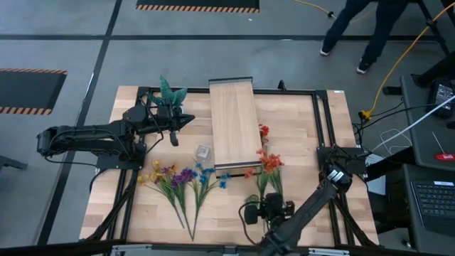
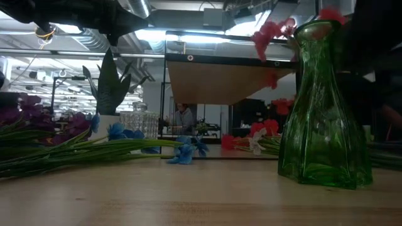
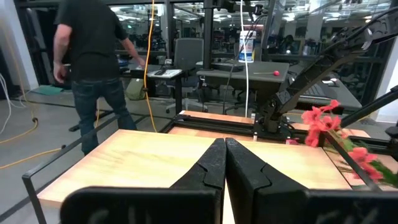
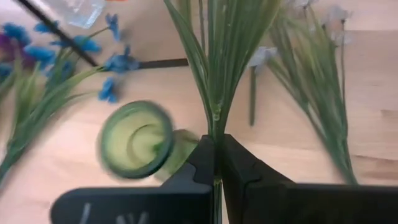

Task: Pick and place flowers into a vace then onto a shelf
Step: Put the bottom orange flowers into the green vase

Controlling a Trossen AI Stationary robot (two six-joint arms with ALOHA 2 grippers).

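My right gripper [image 1: 269,206] is near the table's front edge, shut on a bunch of red flowers [image 1: 264,132] on green stems. Right beside it a green glass vase [image 2: 323,107] stands upright on the table, its open mouth [image 4: 135,140] next to the held stems. Yellow, purple and blue flowers [image 1: 178,178] lie on the table at the front left. More orange and white flowers [image 1: 271,163] lie by the shelf [image 1: 234,121]. My left gripper [image 3: 224,162] hovers shut and empty at the back left, pointing level at the shelf. My right gripper pinches the bunch's gathered green stems [image 4: 215,121] between its two fingers, low on the bunch where the leaves fan out. The fingers slant downward from the near side and lie across the stems. The bunch is lifted, its red heads [image 2: 273,30] high, outside the vase mouth.
A spiky green plant in a white pot [image 1: 170,92] stands at the back left by my left arm. A small clear glass vase [image 1: 204,151] sits left of the shelf. A black frame [image 1: 320,121] edges the table. A person [image 1: 370,28] walks beyond the far side.
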